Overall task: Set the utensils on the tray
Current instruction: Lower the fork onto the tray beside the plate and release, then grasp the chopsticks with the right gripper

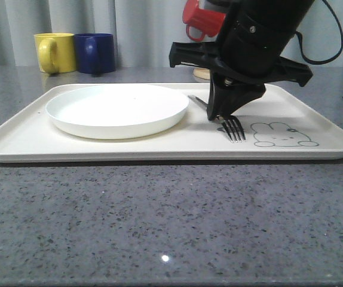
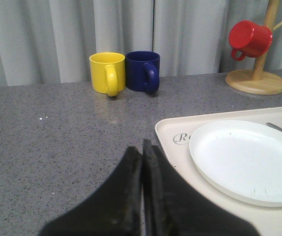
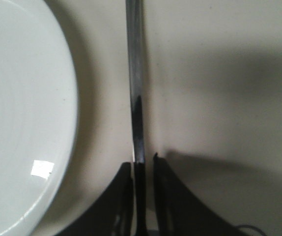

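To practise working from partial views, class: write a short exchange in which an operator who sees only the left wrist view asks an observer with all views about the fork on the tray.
Operator: I see just a metal handle tip beyond the plate. Which utensil is it?
Observer: A fork; its tines lie on the tray beside the rabbit drawing.
Operator: Where is the right pincer?
Observer: The right pincer is down at the fork's handle, right of the plate, its fingers straddling the handle; whether they grip it, I cannot tell.
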You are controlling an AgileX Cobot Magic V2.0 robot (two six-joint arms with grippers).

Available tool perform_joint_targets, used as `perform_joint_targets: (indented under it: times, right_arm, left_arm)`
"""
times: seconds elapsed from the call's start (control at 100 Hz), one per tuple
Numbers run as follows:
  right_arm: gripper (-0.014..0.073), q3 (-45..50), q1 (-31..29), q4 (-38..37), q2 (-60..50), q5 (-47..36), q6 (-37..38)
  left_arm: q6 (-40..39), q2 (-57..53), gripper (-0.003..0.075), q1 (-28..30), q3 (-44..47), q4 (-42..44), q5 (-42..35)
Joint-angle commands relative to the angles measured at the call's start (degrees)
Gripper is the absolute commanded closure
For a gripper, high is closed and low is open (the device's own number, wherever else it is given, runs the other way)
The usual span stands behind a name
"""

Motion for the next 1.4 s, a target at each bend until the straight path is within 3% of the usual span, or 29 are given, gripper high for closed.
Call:
perform_joint_targets:
  times: [0.0, 0.14, 0.28, 0.47, 0.75, 1.04, 1.23, 1.39]
  right_arm:
    - [0.0314, -1.9, 0.0, -0.7, -2.3, -1.4, -0.1]
    - [0.0194, -2.4, 0.0, -0.7, -2.4, -1.1, -0.1]
    - [0.019, -4.1, 0.0, -1.0, -4.3, 2.6, -0.2]
    - [0.019, -6.2, -1.5, -6.8, -9.6, 6.8, -0.2]
    - [0.019, -6.0, -13.7, -10.6, -13.3, 15.8, -5.6]
    - [0.019, -4.0, -26.9, -8.8, -13.1, 17.5, -10.3]
    - [0.019, -3.1, -30.0, -1.6, -11.2, 17.1, -18.0]
    - [0.019, -3.1, -30.8, -1.1, -8.1, 17.1, -18.5]
  left_arm:
    - [0.0, 0.3, 0.0739, 0.1, -1.6, -0.7, -3.9]
    - [0.0, 0.3, 0.0739, 0.1, -1.6, -0.7, -3.9]
    - [0.0, 0.3, 0.0739, 0.1, -1.6, -0.7, -3.9]
    - [0.0, 0.3, 0.0739, 0.1, -1.6, -0.7, -3.9]
    - [0.0, 0.3, 0.0739, 0.1, -1.6, -0.7, -3.9]
    - [0.0, 0.3, 0.0739, 0.1, -1.6, -0.7, -3.9]
    - [0.0, 0.3, 0.0739, 0.1, -1.6, -0.7, -3.9]
    - [0.0, 0.3, 0.0739, 0.1, -1.6, -0.7, -3.9]
